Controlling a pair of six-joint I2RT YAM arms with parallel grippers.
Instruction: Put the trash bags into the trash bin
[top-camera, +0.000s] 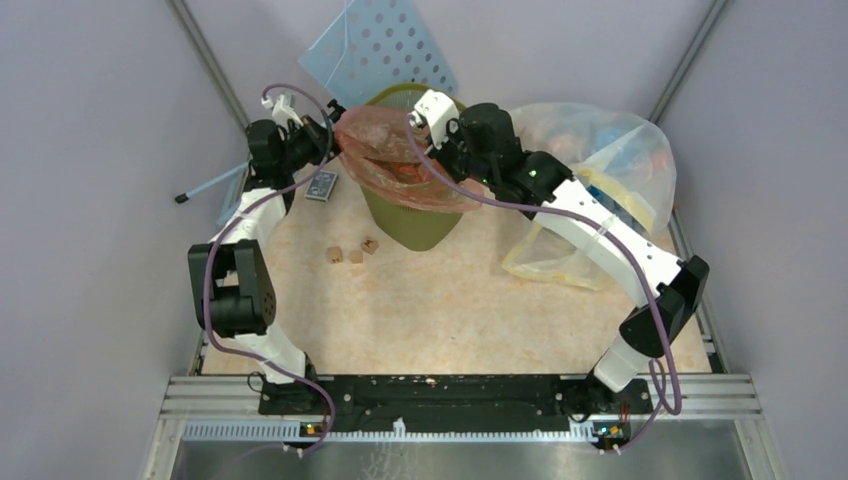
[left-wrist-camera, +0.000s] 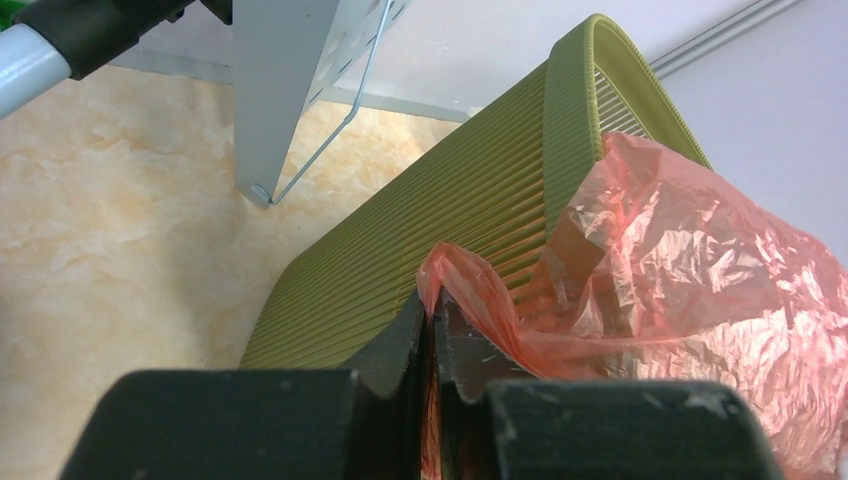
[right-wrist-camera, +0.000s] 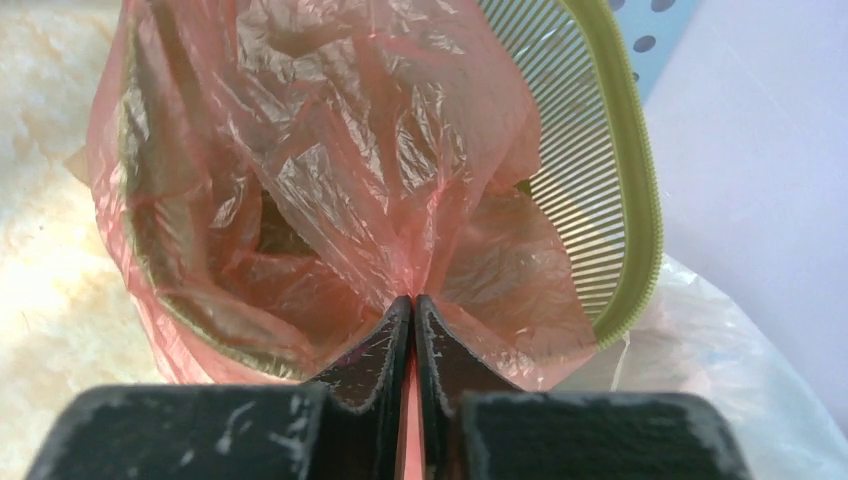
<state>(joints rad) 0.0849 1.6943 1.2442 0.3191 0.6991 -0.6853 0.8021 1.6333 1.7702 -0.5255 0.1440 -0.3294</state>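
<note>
The olive-green trash bin (top-camera: 415, 225) stands at the back middle of the table. The orange-red trash bag (top-camera: 395, 165) is stretched over its mouth and hangs partly inside. My left gripper (top-camera: 335, 135) is shut on the bag's left edge, beside the bin's ribbed side (left-wrist-camera: 440, 210); the film (left-wrist-camera: 690, 280) runs out from between its jaws (left-wrist-camera: 432, 305). My right gripper (top-camera: 425, 125) is shut on the bag's right edge over the bin's rim (right-wrist-camera: 630, 180); the bag (right-wrist-camera: 300, 170) spreads open in front of its jaws (right-wrist-camera: 413, 300).
A large clear bag of colourful items (top-camera: 600, 170) lies right of the bin. A pale blue perforated panel (top-camera: 385, 45) leans on the back wall. A small dark card (top-camera: 322, 186) and three small wooden cubes (top-camera: 350, 252) lie left of the bin. A pole (top-camera: 210, 185) is at far left.
</note>
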